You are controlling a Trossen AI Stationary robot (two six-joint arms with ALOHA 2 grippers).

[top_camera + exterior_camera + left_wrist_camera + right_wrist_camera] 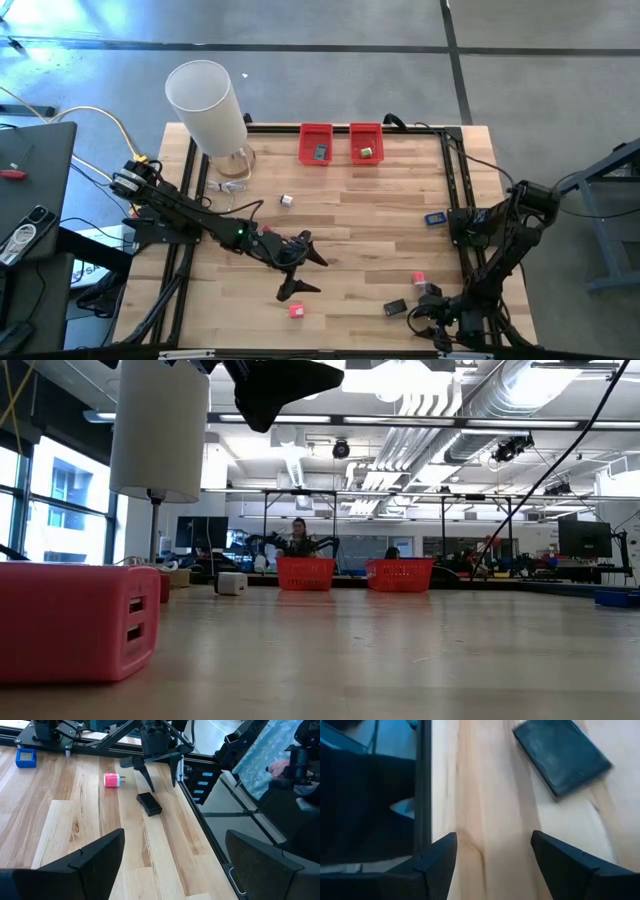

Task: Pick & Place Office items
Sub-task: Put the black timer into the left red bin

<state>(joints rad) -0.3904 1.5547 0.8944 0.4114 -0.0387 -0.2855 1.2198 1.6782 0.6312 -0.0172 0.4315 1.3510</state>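
The office items lie scattered on the wooden table: a pink block [296, 311] [75, 622] by the near edge, a white piece [287, 201], a blue piece [434, 218], another pink piece [418, 278] [111, 780] and a flat black piece [395, 307] [149, 803] [562, 755]. My left gripper [312, 274] [172, 837] is open over the table's middle, above and just beyond the near pink block, holding nothing. My right gripper [420, 320] [161, 781] [492, 840] is open at the near right corner, fingers pointing down beside the black piece, apart from it.
Two red bins [316, 143] [366, 143] stand at the far edge, one with a grey item, the other with a green one. A tall white cylinder [205, 105] stands at the far left corner. Black frame rails [455, 170] run along the table's sides.
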